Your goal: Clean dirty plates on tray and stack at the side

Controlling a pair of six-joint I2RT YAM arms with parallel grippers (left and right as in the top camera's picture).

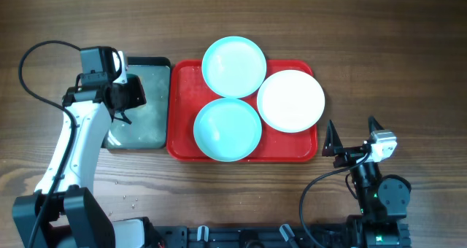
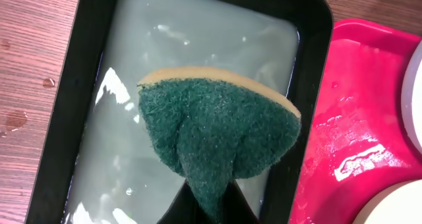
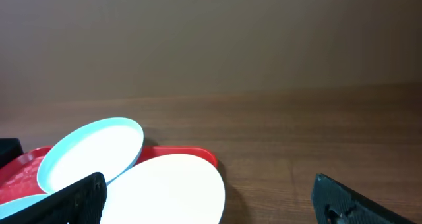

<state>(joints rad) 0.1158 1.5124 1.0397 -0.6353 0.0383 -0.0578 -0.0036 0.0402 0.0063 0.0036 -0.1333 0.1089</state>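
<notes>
Red tray (image 1: 182, 95) bears a far cyan plate (image 1: 233, 66), a near cyan plate (image 1: 227, 129) and a white plate (image 1: 290, 100), none yet stacked aside. My left gripper (image 2: 211, 207) is clenched on a green sponge (image 2: 217, 128) above the black tray (image 2: 53, 118), apparently clear of the water. My right gripper (image 1: 354, 135) hangs splayed and empty off the red tray's corner. Best next: let drips fall, then press the sponge flat on the near cyan plate.

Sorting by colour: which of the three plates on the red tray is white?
The white plate on the tray's right edge; the far plate and near plate are cyan.
</notes>
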